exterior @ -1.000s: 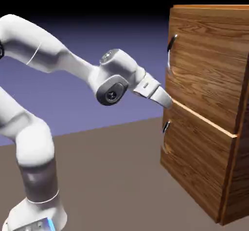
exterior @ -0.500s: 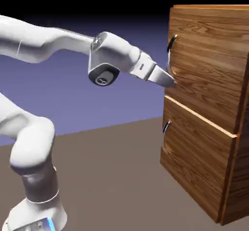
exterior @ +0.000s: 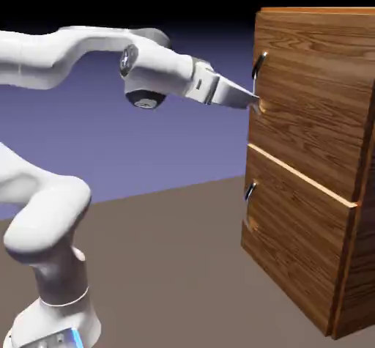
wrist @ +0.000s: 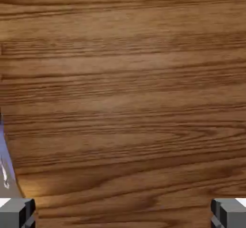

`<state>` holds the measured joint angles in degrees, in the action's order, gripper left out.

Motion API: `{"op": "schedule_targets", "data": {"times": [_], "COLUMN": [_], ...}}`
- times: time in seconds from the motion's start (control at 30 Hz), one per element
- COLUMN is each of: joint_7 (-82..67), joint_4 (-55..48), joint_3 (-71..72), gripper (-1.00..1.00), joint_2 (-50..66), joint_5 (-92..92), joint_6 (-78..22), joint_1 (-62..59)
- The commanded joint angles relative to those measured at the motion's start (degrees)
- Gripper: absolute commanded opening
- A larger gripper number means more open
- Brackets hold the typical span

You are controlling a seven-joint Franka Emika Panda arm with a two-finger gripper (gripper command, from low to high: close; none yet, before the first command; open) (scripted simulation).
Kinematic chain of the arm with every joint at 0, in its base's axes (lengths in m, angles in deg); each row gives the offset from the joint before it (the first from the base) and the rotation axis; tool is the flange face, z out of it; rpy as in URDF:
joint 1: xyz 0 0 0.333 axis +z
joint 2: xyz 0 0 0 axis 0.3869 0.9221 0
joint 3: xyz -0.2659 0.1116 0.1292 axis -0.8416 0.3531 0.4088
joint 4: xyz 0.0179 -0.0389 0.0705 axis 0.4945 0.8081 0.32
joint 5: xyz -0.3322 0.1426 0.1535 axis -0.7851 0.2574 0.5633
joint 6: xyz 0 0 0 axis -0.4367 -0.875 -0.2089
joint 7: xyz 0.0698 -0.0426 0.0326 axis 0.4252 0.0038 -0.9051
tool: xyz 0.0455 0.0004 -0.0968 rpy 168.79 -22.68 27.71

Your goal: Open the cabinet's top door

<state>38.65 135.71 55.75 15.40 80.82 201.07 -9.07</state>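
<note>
A: Where is the top door (exterior: pixel 315 97)?
B: Upper cabinet (exterior: pixel 307 215), at three o'clock; its handle (exterior: pixel 257 75) is partly hidden by the fingertips.
A: The gripper (exterior: pixel 253 102)?
B: Spread wide, holding nothing; wood grain fills the hand view.

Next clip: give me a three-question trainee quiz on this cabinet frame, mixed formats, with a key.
1. True or false: the top door is swung wide open.
2. The gripper tips are nearest: A) the top door's handle, B) the lower panel's handle, C) the table.
3. Fill in: the hand view is filled almost wholly by ____.

Key: 1 false; 2 A; 3 wood grain, with both fingertips wide apart.
</note>
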Motion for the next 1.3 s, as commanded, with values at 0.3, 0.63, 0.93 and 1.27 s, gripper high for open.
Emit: {"op": "schedule_targets", "data": {"times": [0.3, 0.63, 0.93, 1.27], "joint_7": [-16.30, -32.59, -37.00, -37.63], "joint_4": [-4.03, -8.05, -16.05, -0.41], "joint_3": [9.87, 19.74, 27.47, 12.44], "gripper": [0.00, 0.00, 0.00, -1.00], "joint_2": [-4.99, -9.98, -8.27, -10.63], "joint_5": [24.93, 49.85, 57.88, 48.70], "joint_6": [-1.54, -3.09, -5.71, -19.03], "joint_1": [-9.11, -18.22, -30.50, -14.12]}}
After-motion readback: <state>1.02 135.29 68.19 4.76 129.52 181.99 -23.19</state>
